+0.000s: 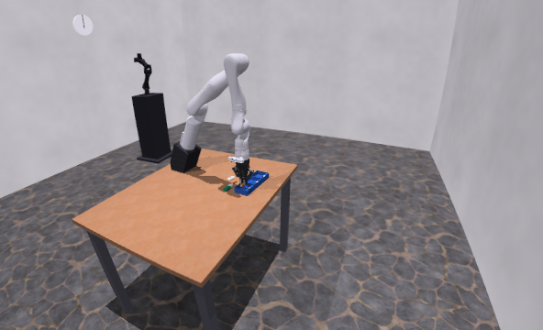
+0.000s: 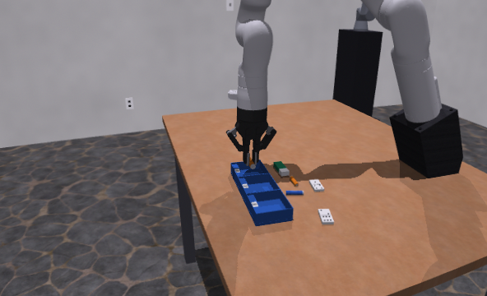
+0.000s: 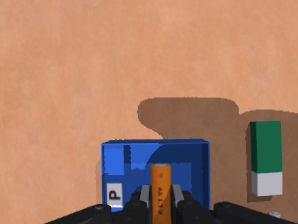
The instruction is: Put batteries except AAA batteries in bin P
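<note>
My gripper is shut on an orange battery, held level. It hangs just above the far end compartment of the blue three-part bin. That compartment carries a white label with a P. A second orange battery and a blue battery lie on the table to the right of the bin.
A green and white block lies on the table close to the bin's far end. Two white dominoes lie further right. The arm's black base stands at the back right. The table edge runs just left of the bin.
</note>
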`<state>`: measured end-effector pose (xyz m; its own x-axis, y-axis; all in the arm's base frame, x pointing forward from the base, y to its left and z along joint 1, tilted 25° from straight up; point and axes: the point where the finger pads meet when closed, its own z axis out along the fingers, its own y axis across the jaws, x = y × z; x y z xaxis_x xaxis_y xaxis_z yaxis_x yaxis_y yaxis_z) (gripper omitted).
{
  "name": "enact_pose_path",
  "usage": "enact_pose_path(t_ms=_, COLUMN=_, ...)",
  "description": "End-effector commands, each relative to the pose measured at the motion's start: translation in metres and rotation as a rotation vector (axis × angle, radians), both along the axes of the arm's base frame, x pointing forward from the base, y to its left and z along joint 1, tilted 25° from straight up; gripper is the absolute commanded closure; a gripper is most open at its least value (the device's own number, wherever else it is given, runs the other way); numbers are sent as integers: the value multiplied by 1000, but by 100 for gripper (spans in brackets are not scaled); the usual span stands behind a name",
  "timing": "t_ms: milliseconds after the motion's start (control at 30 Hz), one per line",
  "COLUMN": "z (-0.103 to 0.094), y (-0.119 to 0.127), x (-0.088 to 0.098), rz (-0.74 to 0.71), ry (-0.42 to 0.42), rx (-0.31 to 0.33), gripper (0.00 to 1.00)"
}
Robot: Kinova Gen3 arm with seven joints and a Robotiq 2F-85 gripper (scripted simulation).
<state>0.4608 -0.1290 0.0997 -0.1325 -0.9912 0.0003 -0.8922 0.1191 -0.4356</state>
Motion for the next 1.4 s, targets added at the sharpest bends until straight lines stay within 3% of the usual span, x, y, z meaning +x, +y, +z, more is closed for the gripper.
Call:
enact_pose_path(t_ms=0, z=-9, y=3, x=1, rz=5, ry=9, rx=3, gripper=91)
enact_pose_path(t_ms=300, z=-21, y=2, x=7, rz=5, ry=9, rx=3, gripper=91)
enact_pose_path(t_ms=800, z=-21, y=2, x=6, rz=5, ry=9, rx=3, gripper=91)
enact_pose_path(t_ms=833, z=-21, y=2, x=6, rz=5, ry=9, rx=3, gripper=71)
enact_pose_path(t_ms=1367, z=-21, y=2, x=6, rz=5, ry=9, rx=3, gripper=71)
